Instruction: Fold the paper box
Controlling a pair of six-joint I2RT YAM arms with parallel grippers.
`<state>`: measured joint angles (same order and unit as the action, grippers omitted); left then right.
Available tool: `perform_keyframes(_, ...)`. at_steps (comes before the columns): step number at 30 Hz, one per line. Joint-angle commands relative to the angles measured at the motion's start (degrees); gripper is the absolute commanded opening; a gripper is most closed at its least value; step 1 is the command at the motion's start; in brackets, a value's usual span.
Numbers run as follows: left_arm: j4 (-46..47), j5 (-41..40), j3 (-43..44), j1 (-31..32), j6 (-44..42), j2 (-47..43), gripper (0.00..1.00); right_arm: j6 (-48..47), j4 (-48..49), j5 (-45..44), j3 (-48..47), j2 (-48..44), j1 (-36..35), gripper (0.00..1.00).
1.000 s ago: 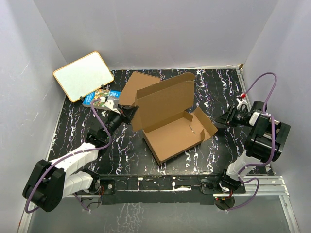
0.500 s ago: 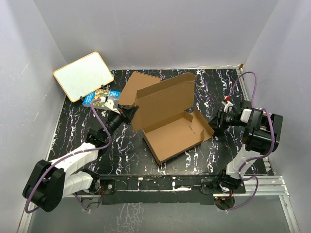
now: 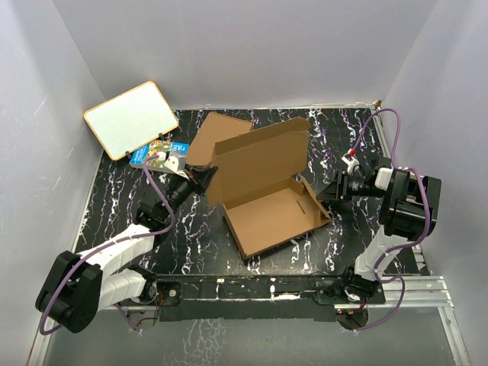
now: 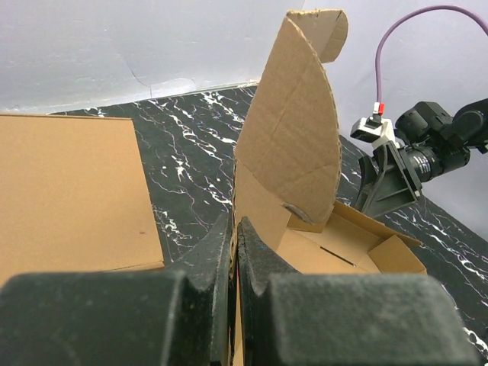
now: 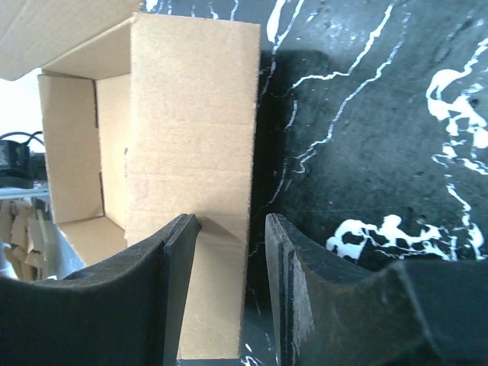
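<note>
The paper box (image 3: pixel 268 214) lies open mid-table, a brown cardboard tray with its lid (image 3: pixel 259 158) raised at the back. My left gripper (image 3: pixel 204 177) is shut on the box's left edge; in the left wrist view its jaws (image 4: pixel 235 229) pinch thin cardboard below the curved lid flap (image 4: pixel 293 145). My right gripper (image 3: pixel 330 191) is at the box's right side flap (image 3: pixel 314 200), which stands upright. In the right wrist view that flap (image 5: pixel 191 99) runs between the open fingers (image 5: pixel 232 229), its edge in the gap, with the left finger (image 5: pixel 179 259) on its face.
A flat brown cardboard sheet (image 3: pixel 217 131) lies behind the box. A colourful book (image 3: pixel 158 155) and a white board (image 3: pixel 131 118) lean at the back left corner. Grey walls close in the black marbled table (image 3: pixel 191 229) on three sides.
My right gripper has moved left to the box's right flap and opened wider. The flap has gone from splayed outward to upright, and the box has shifted slightly left. The left arm has stayed put.
</note>
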<state>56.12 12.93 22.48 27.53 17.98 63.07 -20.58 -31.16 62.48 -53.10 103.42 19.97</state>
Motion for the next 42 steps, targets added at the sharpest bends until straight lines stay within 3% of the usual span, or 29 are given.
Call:
perform_keyframes(1, 1.63, 1.31, 0.27, 0.21, -0.14, -1.27, 0.00, -3.47, -1.65, 6.69, -2.04, -1.26, -0.19, 0.47)
perform_keyframes(8, 1.52, 1.39, 0.28, 0.20, -0.14, -1.24, 0.00, -4.80, -3.26, 8.76, -2.39, -0.70, -0.19, 0.55)
perform_keyframes(16, 1.47, 1.41, 0.29, 0.24, -0.05, -1.24, 0.00, -2.56, -1.92, 6.89, -2.67, -0.72, 0.33, 0.56)
perform_keyframes(26, 1.60, 1.31, 0.11, 0.21, -0.07, -1.53, 0.00, 6.55, 7.95, -8.72, 0.77, -4.76, 3.24, 0.27)
perform_keyframes(33, 1.84, 1.31, 0.02, 0.24, 0.05, -1.43, 0.00, 4.13, 4.38, -11.24, -0.57, -1.16, 2.38, 0.23)
perform_keyframes(36, 1.55, 1.10, -0.06, 0.20, 0.05, -1.76, 0.00, 3.09, 2.96, -9.39, -1.69, -1.90, 2.82, 0.26)
perform_keyframes(42, 0.66, 0.77, 0.12, 0.24, -0.44, -2.53, 0.00, 0.11, 2.72, -4.47, -0.63, -12.19, 4.47, 0.51)
